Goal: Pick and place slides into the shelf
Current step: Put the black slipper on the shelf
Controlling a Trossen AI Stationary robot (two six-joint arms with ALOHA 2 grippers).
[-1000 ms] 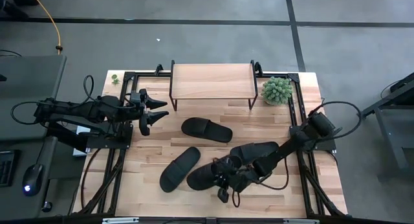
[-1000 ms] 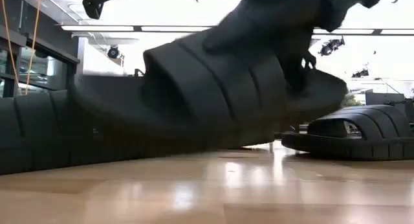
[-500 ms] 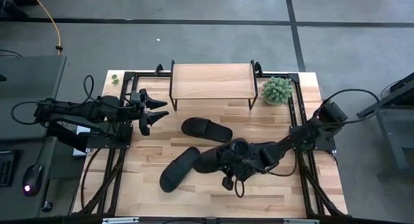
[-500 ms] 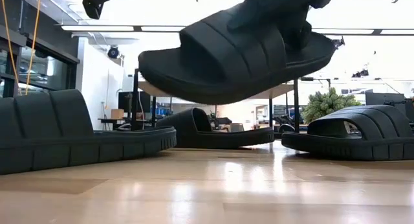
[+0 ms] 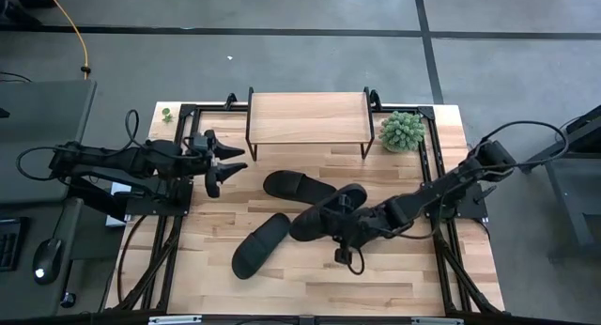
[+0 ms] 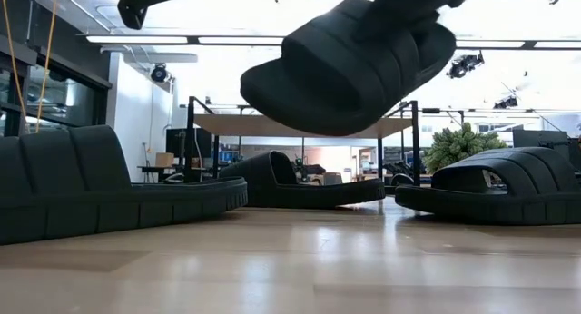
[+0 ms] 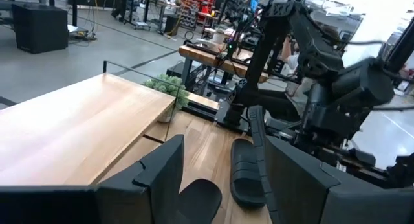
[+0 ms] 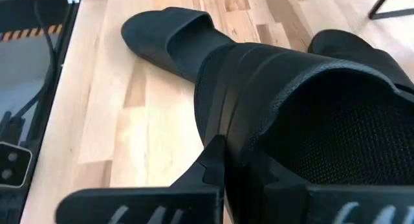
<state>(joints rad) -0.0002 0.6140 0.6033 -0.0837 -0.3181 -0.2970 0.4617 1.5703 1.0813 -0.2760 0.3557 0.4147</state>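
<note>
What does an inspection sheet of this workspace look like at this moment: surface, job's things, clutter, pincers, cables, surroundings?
Surface: light wood table, bare at the near edge.
Job's things: shelf at the far edge, nothing on its top; lifted slide clear of the table in the low view; two slides lie flat in the high view; a fourth shows in the low view.
Clutter: small green plant beside the shelf.
Pincers: right pincer shut on the lifted slide; left pincer open, empty, at the left edge.
Cables: black loops at both arms; yellow cable on the floor.
Surroundings: grey floor; people partly seen in the background.
</note>
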